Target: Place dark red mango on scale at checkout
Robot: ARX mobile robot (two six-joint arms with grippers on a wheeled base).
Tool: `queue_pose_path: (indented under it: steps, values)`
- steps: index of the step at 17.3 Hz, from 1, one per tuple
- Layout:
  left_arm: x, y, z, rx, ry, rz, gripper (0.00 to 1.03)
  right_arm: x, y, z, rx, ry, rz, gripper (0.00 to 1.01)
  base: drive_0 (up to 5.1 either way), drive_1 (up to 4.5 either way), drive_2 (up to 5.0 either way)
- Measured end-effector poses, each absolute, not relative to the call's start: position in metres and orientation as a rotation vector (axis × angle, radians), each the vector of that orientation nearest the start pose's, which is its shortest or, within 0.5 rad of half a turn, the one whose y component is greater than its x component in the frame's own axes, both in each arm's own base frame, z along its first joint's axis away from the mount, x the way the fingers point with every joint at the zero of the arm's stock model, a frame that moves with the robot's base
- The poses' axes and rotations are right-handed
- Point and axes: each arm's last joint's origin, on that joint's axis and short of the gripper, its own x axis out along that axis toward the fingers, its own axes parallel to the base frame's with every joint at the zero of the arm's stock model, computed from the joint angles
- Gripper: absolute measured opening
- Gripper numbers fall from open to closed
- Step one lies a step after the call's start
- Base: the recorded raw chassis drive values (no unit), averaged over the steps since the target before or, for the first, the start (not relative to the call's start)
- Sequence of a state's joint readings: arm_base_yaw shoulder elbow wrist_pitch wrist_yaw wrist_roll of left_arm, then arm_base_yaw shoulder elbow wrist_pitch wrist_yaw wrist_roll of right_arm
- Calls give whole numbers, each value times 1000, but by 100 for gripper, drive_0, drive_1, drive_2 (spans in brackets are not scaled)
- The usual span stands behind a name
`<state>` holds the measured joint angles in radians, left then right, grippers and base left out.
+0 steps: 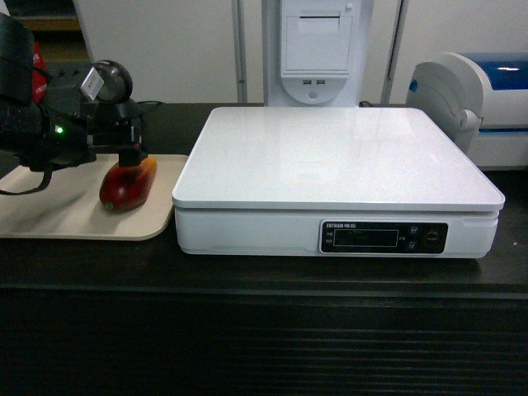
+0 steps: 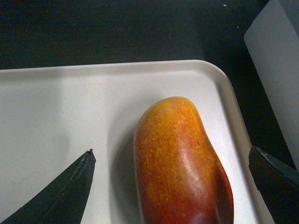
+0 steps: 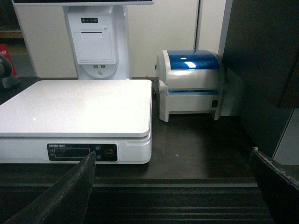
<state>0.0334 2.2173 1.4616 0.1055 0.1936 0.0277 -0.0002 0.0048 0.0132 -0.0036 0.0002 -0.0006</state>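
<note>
Dark red mango lying on beige tray, between spread, released jaws of left gripper. Right gripper jaws likewise parted. Scale display lettering too blurred to read.

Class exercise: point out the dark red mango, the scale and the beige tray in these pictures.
dark red mango (image 2: 180, 163): left wrist view, on its orange-red upper skin.
scale (image 1: 330, 157): head view, on the middle of its white flat top.
beige tray (image 2: 60, 126): left wrist view, on its bare floor beside the fruit.
</note>
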Motion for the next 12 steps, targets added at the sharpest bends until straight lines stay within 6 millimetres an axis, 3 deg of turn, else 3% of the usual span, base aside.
queue_pose_path:
  steps: [7,12]
  values:
    - [498,9,107,-61,789,-170,98,97,0,167,-1,-5,0,98,0,0,0]
    - [504,9,108,-60,792,-179,98,97,0,167,-1,-5,0,98,0,0,0]
